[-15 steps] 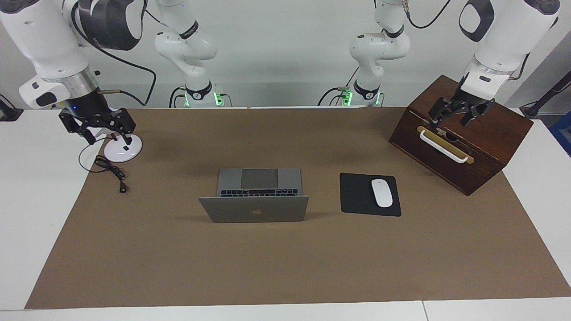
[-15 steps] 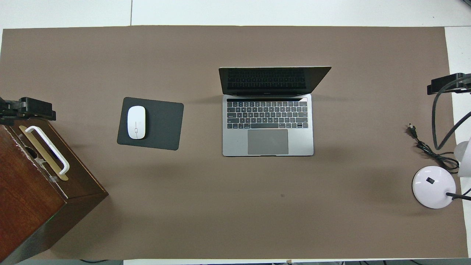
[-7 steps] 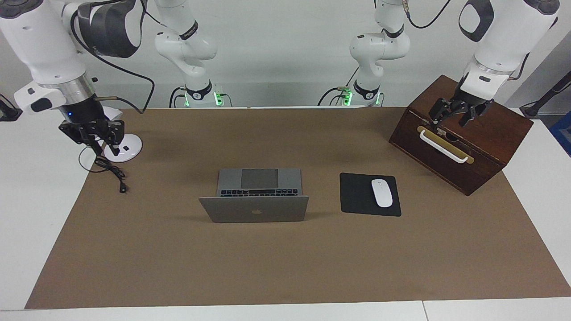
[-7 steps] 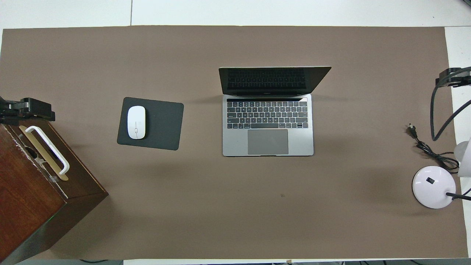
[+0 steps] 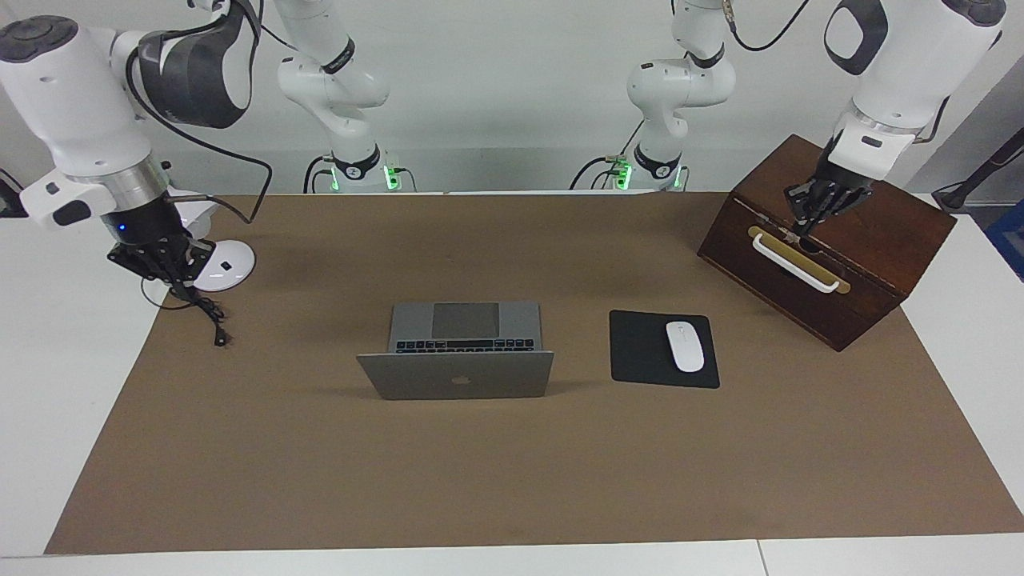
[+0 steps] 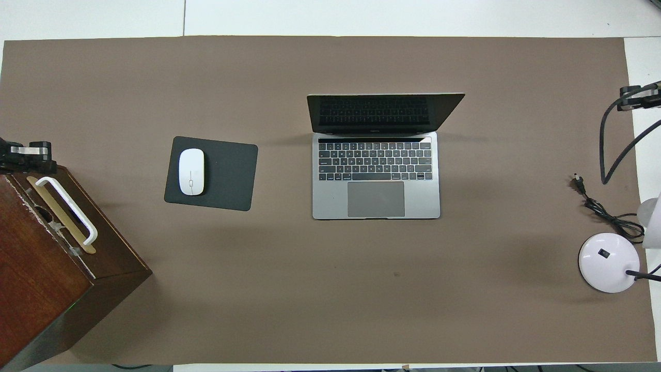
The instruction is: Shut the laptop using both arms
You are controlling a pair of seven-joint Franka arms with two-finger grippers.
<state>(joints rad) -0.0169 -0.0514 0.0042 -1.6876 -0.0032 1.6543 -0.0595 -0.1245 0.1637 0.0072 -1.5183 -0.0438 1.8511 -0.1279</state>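
The silver-grey laptop point(image 5: 456, 376) stands open in the middle of the brown mat, lid upright with its apple logo showing in the facing view. Its keys and trackpad show in the overhead view point(image 6: 376, 175). My left gripper point(image 5: 802, 226) is shut and empty, over the top front edge of the wooden box, well away from the laptop; it also shows in the overhead view point(image 6: 31, 155). My right gripper point(image 5: 170, 282) is shut and empty, high above the table, beyond the lamp's cable at the right arm's end; its tip shows in the overhead view point(image 6: 638, 95).
A wooden box point(image 5: 872, 256) with a white handle point(image 5: 794, 262) stands at the left arm's end. A black mouse pad point(image 5: 640, 352) with a white mouse point(image 5: 685, 346) lies beside the laptop. A white lamp base point(image 5: 228, 268) and black cable point(image 5: 210, 316) lie at the right arm's end.
Both grippers' fingers have closed from wide open. The right gripper has also sunk a little lower and moved away from the lamp cable. The laptop has not moved.
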